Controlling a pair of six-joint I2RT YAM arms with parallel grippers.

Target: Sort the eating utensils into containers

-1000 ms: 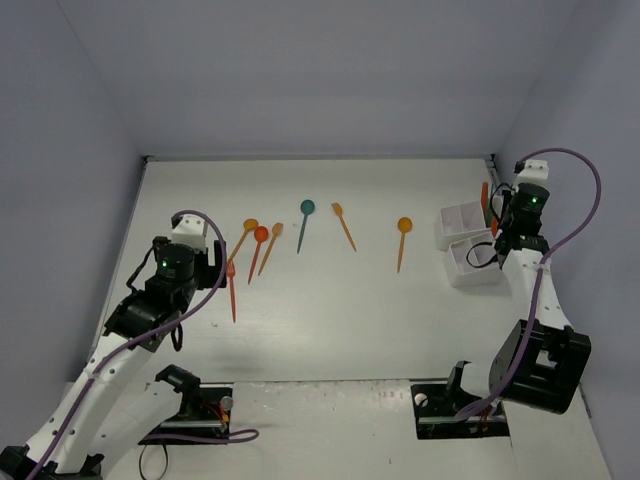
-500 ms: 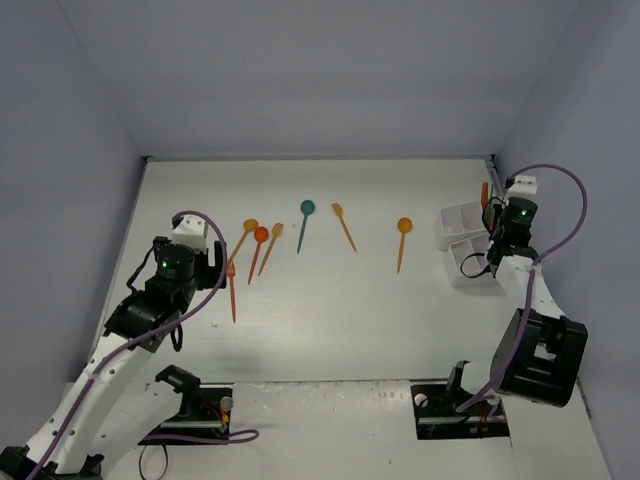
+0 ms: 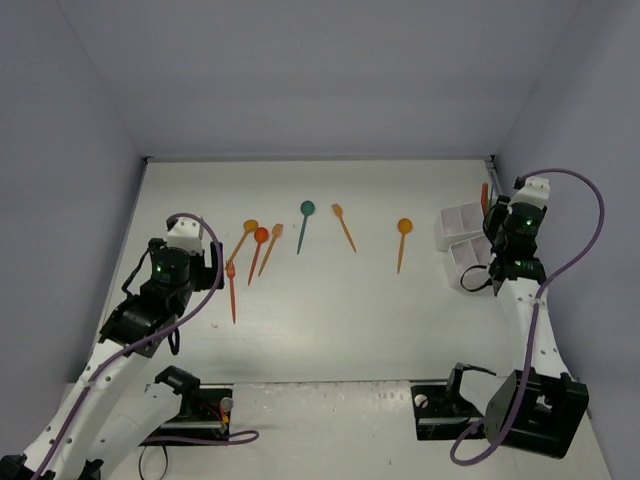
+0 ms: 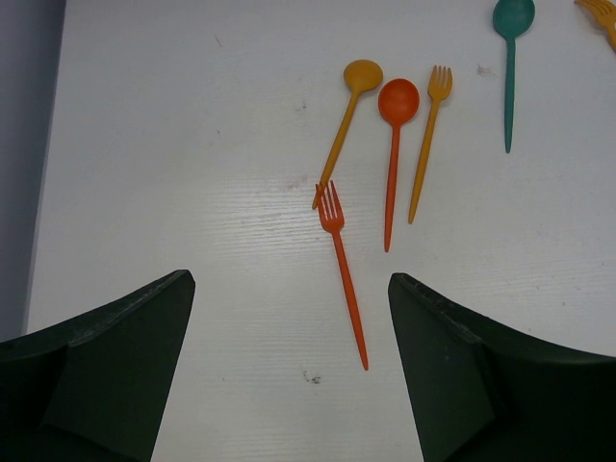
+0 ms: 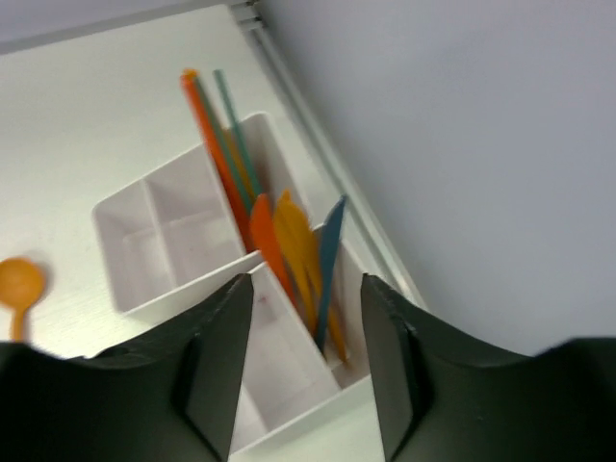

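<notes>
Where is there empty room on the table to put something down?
The biggest bare patch is the near middle of the table, between the red fork and the white organizer, in front of the lone orange spoon. The strip along the back wall is bare too. Crowded: the spoon-and-fork cluster on the left, and the organizer's long compartment.
</notes>
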